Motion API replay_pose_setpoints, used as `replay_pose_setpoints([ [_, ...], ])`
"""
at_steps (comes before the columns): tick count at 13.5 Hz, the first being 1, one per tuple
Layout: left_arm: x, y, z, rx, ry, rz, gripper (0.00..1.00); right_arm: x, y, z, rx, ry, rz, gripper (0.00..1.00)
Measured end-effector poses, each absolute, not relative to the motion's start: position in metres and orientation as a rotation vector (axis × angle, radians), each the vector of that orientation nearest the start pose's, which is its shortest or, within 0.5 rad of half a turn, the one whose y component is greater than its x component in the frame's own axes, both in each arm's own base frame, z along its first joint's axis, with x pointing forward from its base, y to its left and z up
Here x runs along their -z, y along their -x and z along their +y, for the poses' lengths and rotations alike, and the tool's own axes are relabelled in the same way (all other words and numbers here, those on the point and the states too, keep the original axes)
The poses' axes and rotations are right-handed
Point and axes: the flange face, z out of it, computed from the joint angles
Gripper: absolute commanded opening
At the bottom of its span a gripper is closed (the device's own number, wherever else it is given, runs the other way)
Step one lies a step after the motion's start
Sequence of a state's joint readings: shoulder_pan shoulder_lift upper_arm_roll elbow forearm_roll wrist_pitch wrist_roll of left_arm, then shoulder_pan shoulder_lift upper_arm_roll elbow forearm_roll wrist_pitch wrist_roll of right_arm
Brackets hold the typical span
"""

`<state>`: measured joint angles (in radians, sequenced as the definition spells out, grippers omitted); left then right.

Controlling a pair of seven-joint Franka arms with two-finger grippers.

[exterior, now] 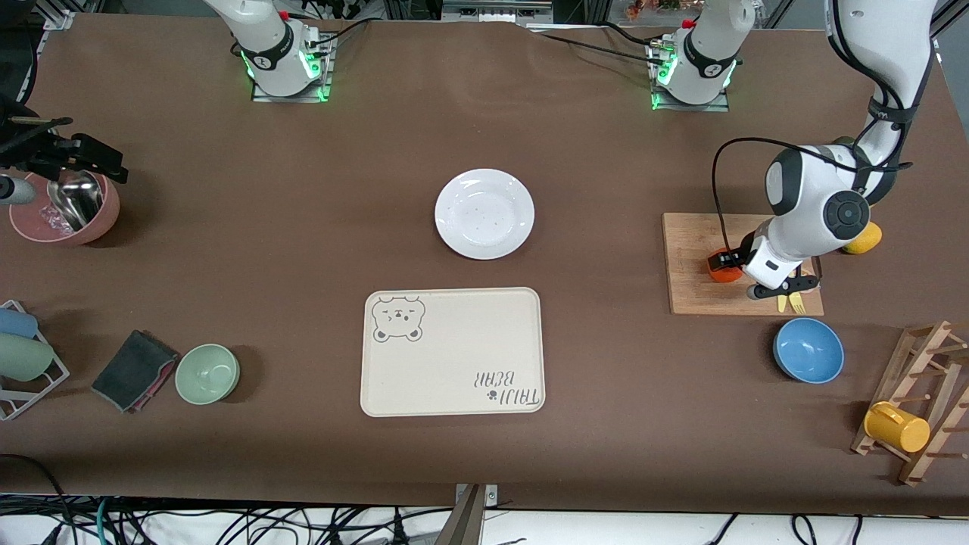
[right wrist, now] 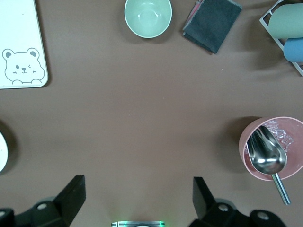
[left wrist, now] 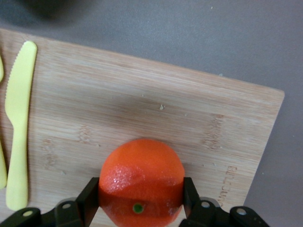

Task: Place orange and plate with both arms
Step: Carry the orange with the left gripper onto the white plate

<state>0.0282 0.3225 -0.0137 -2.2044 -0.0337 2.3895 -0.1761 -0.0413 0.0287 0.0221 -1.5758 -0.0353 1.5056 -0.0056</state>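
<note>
- A yellow mug (exterior: 897, 428) is seen on a wooden rack (exterior: 925, 356), nearest the front camera at the left arm's end of the table (exterior: 303, 227).
- A bear-printed tray (exterior: 454, 356) is laid mid-table; a green bowl (exterior: 207, 373) and a dark cloth (exterior: 134, 370) are found at its 9 o'clock, a blue bowl (exterior: 808, 350) at its 3 o'clock.
- At 12 o'clock of the blue bowl a wooden board (exterior: 693, 265) is set, with a yellow knife (left wrist: 19, 123) on it.
- The orange (left wrist: 142, 175) is placed on the board, near its middle, at 4 o'clock of the plate and well apart from it.
- The left end effector (left wrist: 139, 208) is lowered onto the board and is clamped on the orange, one finger (left wrist: 90, 201) pressed to each side of the fruit.
- A lemon (exterior: 863, 241) is half hidden by the left arm, at 3 o'clock of the board.
- The plate (exterior: 484, 213) is left bare on the table at 12 o'clock of the tray, apart from it.
- A pink bowl (exterior: 64, 216) holding a metal scoop (exterior: 76, 200) is set at 9 o'clock of the plate, at the right arm's end.
- The right end effector (right wrist: 137, 198) is held waiting above the table just beside the pink bowl, its fingers (right wrist: 73, 191) spread wide apart with nothing between them.
</note>
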Motion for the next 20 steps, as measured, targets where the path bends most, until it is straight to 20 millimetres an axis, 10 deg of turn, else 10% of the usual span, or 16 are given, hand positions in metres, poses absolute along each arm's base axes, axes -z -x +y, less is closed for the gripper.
replay_pose_setpoints([
  [5,-0.306,-0.544,-0.079,-0.128,3.176,-0.172,0.00,-0.601,-0.555,-0.015,-0.158,3.171,0.022,1.00],
  [11,-0.376,-0.498,-0.292,-0.107,3.250,-0.241,0.00,-0.601,-0.555,-0.015,-0.158,3.171,0.022,1.00],
  [16,-0.353,-0.455,-0.421,-0.283,3.297,-0.273,0.00,-0.601,-0.555,-0.015,-0.159,3.171,0.023,1.00],
  [20,-0.298,-0.447,-0.464,-0.313,3.291,-0.300,0.00,-0.600,-0.555,-0.015,-0.160,3.171,0.022,1.00],
])
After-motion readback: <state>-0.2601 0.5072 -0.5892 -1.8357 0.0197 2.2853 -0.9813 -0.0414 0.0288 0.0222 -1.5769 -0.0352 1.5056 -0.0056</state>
